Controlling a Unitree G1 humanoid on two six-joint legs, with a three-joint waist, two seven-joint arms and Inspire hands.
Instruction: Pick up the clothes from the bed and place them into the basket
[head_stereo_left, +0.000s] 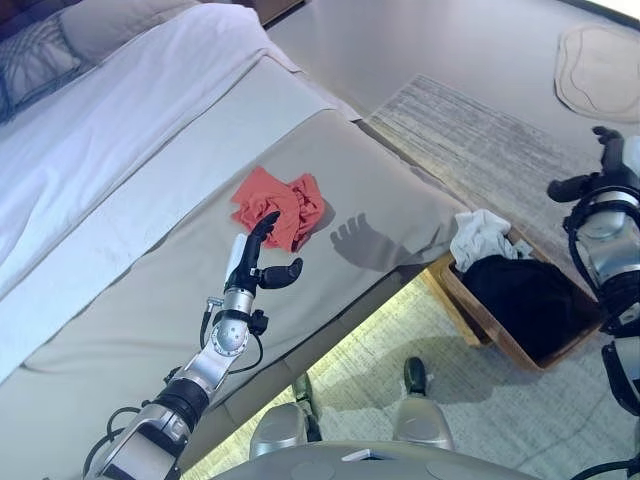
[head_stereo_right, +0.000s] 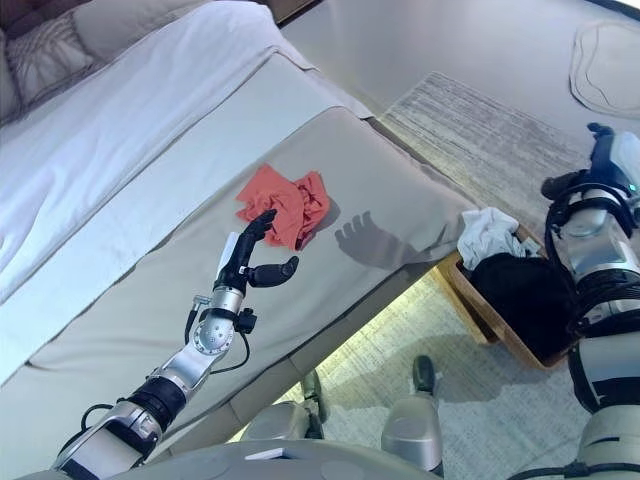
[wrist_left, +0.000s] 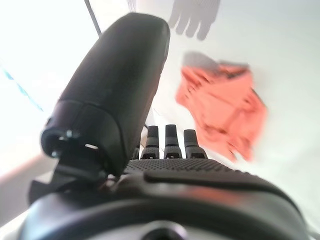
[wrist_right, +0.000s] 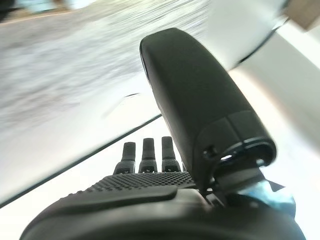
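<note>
Left hand (head_stereo_left: 258, 262) hangs open and empty over the grey bed cover (head_stereo_left: 150, 300), fingers straight, just short of the red garment (head_stereo_left: 281, 207); judged best lowered onto the heap's middle before closing (edges look loose). Garment: crumpled, thin, mid-bed. Basket (head_stereo_left: 500, 335) beyond on the floor; right hand (head_stereo_left: 607, 140) open, moving.

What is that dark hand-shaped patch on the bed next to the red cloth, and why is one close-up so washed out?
In the left eye view it is a shadow that the left hand casts on the bed, right of the red cloth. In the left wrist view strong light bleaches the bedding almost white, and the cloth looks soft and blurred.
</note>
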